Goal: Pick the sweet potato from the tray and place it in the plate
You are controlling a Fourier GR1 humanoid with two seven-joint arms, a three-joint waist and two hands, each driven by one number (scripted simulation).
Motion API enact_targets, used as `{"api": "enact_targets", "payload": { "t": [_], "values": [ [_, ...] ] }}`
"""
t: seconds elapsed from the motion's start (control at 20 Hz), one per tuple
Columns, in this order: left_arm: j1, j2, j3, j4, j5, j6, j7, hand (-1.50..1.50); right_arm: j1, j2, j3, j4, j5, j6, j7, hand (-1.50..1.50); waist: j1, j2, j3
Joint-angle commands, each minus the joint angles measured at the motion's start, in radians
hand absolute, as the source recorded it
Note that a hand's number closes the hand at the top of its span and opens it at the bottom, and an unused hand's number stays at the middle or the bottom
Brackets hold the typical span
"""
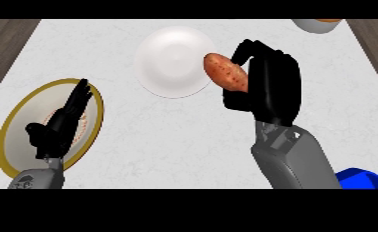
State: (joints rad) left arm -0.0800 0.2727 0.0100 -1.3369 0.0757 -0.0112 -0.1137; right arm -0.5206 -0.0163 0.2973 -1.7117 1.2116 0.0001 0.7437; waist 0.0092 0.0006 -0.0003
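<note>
A reddish-brown sweet potato (225, 72) is held in my right hand (272, 83), whose fingers and thumb curl round it. It hangs at the right rim of the white plate (171, 62), which lies at the counter's middle back. The gold-rimmed tray (22, 111) lies at the left. My left hand (63, 121) rests open over the tray, fingers pointing up, and hides part of it.
A bowl (317, 24) shows partly at the back right edge. A blue object (360, 179) sits at the lower right corner. Dark wood strips border the counter at the top left and top right.
</note>
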Motion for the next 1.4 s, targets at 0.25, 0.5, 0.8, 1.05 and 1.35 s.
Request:
{"api": "enact_targets", "payload": {
  "t": [0.25, 0.5, 0.8, 1.05, 1.35],
  "values": [
    [0.05, -0.035, -0.025, -0.046, -0.031, 0.005, -0.007, 0.0, -0.301, 0.016, -0.087, 0.486, -0.182, -0.176, -0.083, 1.5, 0.02, 0.005, 0.001],
    [-0.034, -0.051, -0.013, 0.026, -0.047, 0.013, -0.022, 0.0, -0.462, 0.016, 0.021, 0.744, -0.279, -0.35, -0.042, 1.5, 0.025, 0.007, 0.0],
    [-0.051, -0.057, -0.015, 0.072, -0.052, -0.004, -0.031, 0.0, -0.542, 0.016, 0.163, 0.991, -0.446, -0.549, -0.057, 1.5, 0.054, 0.015, 0.0],
    [-0.037, -0.026, -0.021, -0.008, -0.036, -0.042, 0.008, 0.0, -0.576, 0.016, 0.042, 1.09, -0.542, -0.733, -0.079, -1.5, 0.085, 0.023, 0.001],
    [-0.039, -0.014, -0.016, 0.005, -0.025, -0.079, -0.002, 0.0, -0.624, 0.016, 0.067, 1.21, -0.684, -0.78, -0.087, -1.5, 0.093, 0.024, 0.0]
  ]
}}
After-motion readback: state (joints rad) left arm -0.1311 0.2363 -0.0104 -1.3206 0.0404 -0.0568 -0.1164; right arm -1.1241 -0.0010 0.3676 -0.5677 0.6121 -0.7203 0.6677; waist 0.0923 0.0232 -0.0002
